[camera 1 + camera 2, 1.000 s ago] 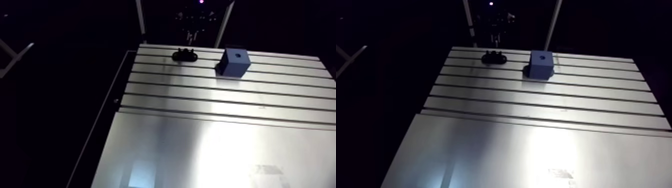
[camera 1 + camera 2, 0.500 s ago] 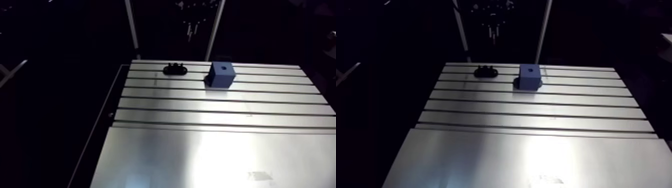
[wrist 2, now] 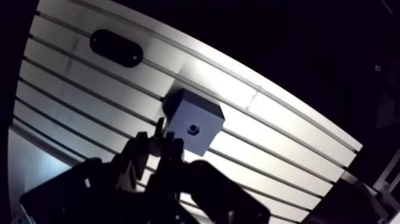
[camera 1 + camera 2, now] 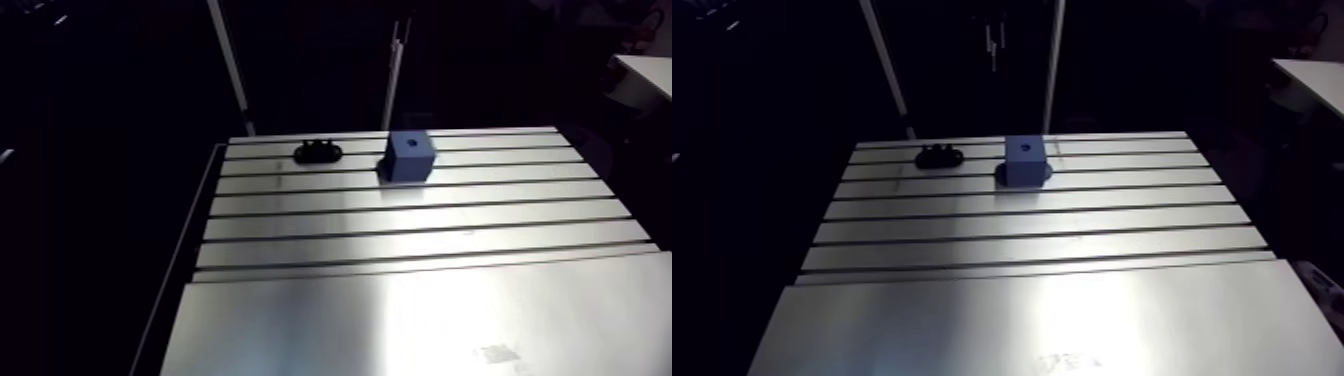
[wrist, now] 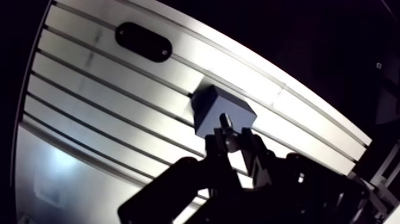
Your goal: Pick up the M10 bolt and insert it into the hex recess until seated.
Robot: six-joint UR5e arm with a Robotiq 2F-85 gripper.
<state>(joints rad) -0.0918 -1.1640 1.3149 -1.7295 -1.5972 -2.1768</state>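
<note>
Hanging over the blue block [image 5: 209,106], the gripper [image 5: 233,140] is clenched on the M10 bolt [image 5: 224,121], whose shank points out past the fingertips. The hex recess [image 3: 193,127] lies just ahead (slightly off-line, I judge).

Bolt [image 5: 224,121] clamped in gripper [image 5: 234,138]; blue block [image 4: 410,162] with recess [image 3: 193,128] facing up.

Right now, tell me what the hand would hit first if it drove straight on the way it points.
Probably the blue block, near its recess; the bolt in the hand would touch first. Depth is unclear here.
</note>
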